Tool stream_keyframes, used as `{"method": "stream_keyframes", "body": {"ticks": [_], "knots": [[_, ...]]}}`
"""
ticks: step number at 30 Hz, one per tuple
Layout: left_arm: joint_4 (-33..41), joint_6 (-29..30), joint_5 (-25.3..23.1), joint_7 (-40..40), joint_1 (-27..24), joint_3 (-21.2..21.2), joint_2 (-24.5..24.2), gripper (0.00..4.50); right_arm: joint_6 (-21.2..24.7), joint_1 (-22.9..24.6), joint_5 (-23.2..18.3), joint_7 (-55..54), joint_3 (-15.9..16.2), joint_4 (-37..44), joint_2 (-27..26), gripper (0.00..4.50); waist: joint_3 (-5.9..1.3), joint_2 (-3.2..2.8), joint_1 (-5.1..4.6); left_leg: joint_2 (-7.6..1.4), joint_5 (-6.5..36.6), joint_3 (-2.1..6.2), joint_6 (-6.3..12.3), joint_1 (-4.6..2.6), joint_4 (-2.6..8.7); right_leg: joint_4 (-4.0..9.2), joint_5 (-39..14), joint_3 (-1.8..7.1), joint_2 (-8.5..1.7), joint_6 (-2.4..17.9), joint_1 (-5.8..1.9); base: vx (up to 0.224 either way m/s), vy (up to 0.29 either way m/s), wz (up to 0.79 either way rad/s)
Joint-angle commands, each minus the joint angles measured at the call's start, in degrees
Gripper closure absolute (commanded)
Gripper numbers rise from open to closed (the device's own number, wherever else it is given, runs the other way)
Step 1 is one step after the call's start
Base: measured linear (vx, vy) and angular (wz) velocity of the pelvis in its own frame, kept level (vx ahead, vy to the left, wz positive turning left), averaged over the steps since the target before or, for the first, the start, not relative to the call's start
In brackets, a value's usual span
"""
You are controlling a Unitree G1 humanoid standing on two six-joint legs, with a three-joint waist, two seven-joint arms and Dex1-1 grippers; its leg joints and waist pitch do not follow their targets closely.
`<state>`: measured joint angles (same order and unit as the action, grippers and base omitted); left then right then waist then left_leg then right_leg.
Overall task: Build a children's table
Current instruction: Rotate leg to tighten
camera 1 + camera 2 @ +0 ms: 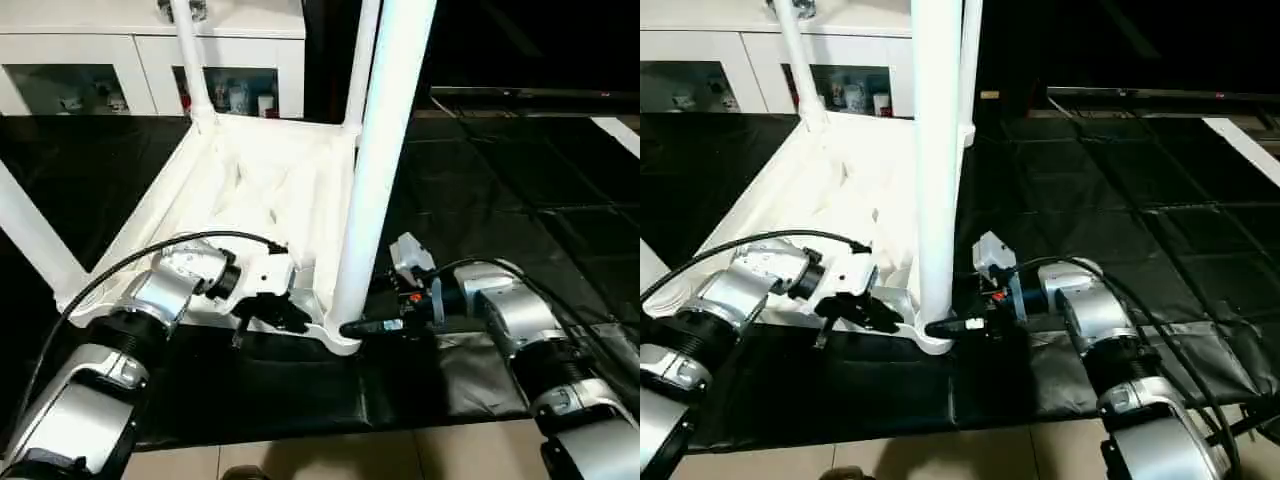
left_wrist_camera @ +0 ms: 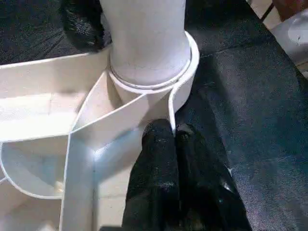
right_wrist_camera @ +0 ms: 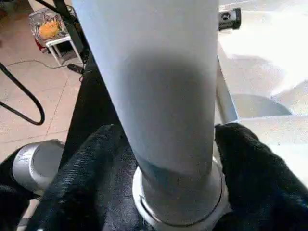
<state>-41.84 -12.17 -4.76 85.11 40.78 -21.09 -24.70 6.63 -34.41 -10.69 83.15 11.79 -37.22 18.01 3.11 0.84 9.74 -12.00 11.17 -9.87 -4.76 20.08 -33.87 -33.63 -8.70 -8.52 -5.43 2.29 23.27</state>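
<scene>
Nearest: left gripper, lower centre, fingers closed on the thin edge wall of the upturned table top mid-frame on the black mat. Right gripper straddling the near leg at its socket; squeezing or just around it, cannot tell. Hollow plastic: likely light, stiff, slick. Best held low on the leg. Open mat at right; cabinet upper left.
</scene>
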Motion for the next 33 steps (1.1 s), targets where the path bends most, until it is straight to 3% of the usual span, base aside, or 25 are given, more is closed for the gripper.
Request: {"method": "stream_keyframes", "body": {"ticks": [1, 6, 10, 18, 23, 26, 28, 31, 33], "knots": [[1.11, -1.32, -1.11, 2.46, -0.6, -2.75, 0.56, 4.5, -0.75, -1.35, -0.11, 0.93, 0.54, -0.46, -0.07, 1.55, -4.49, 0.26, -0.47, -2.24, 6.53, 0.08, 2.52, -0.19, 3.7, 2.77, -13.9, 4.14, -4.44, 9.47, -3.51, 0.0, 0.0, 0.0], [1.0, -1.31, -1.23, 2.25, -0.59, -2.77, 0.56, 4.5, -0.51, -1.27, -0.43, 0.9, 0.22, -0.76, -0.8, 1.96, -4.37, 0.26, -0.4, -2.16, 7.44, 0.08, 2.12, -0.26, 3.68, 3.02, -16.49, 4.18, -4.49, 8.54, -3.41, 0.0, 0.0, 0.0], [0.8, -1.32, -1.26, 2.05, -0.54, -2.83, 0.63, 4.5, -0.24, -0.71, -0.91, 1.34, 0.03, -0.42, -0.83, 2.35, -4.47, 0.28, -0.41, -2.2, 6.66, 0.14, 2.23, -0.18, 3.65, 2.79, -15.36, 4.16, -4.41, 8.61, -3.46, 0.0, 0.0, 0.0], [1.28, 0.21, -0.77, 1.38, -1.1, -2.52, 1.22, 4.5, 1.1, 1.91, -1.81, 1.99, 0.08, 2.59, -0.37, 2.49, -4.47, 0.21, -0.33, -2.18, 6.65, 0.13, 2.48, -0.15, 3.61, 2.73, -14.34, 4.15, -4.36, 8.99, -3.5, 0.0, 0.0, 0.0], [0.7, 8.2, 0.6, -5.25, 0.46, 0.41, 5.03, 4.5, 2.91, 3.81, -1.81, -8.21, -2.15, 4.78, -3.68, 2.49, -4.18, 0.12, -0.42, -2.21, 8.58, 0.12, 1.4, -0.44, 3.81, 3.27, -17.99, 4.16, -4.41, 8.35, -3.28, 0.0, 0.0, 0.0], [-1.2, 10.74, 0.18, -11.09, 2.46, 1.65, 8.09, 4.5, 3.88, 2.81, 0.23, -17.96, -3.2, 3.16, -6.85, 2.49, -3.75, 0.15, -0.84, -1.62, 11.5, 0.26, 0.38, -0.63, 3.89, 4.73, -26.94, 3.72, -4.56, 5.1, -3.2, 0.0, 0.0, 0.0], [-2.72, 13.0, -0.58, -16.28, 4.09, 2.35, 10.57, 4.5, 5.2, 1.61, 1.48, -24.43, -3.76, 1.71, -9.36, 2.51, -3.59, 0.14, -1.69, -1.24, 12.73, 0.58, -0.75, -0.63, 3.81, 5.69, -32.77, 3.11, -4.59, 2.23, -3.23, -0.053, -0.008, -0.01], [-5.39, 17.71, -0.79, -25.03, 6.61, 4.14, 14.52, 4.5, 6.25, -0.63, 3.32, -34.7, -5.13, -1.17, -13.22, 2.52, -3.56, 0.18, -2.62, -0.87, 13.13, 0.71, -0.65, -0.25, 3.65, 6.47, -34.99, 2.39, -4.46, 0.07, -3.47, -0.018, -0.001, -0.02], [-6.84, 19.63, -0.71, -29.21, 7.88, 5.11, 16.36, 4.5, 6.7, -2.16, 3.77, -39.75, -6.05, -3.3, -15.07, 2.52, -3.71, 0.05, -3.77, -0.8, 13.72, 0.97, -0.67, -0.22, 3.6, 6.65, -33.92, 1.81, -4.29, 0.26, -3.5, 0.0, 0.0, 0.0]]}}
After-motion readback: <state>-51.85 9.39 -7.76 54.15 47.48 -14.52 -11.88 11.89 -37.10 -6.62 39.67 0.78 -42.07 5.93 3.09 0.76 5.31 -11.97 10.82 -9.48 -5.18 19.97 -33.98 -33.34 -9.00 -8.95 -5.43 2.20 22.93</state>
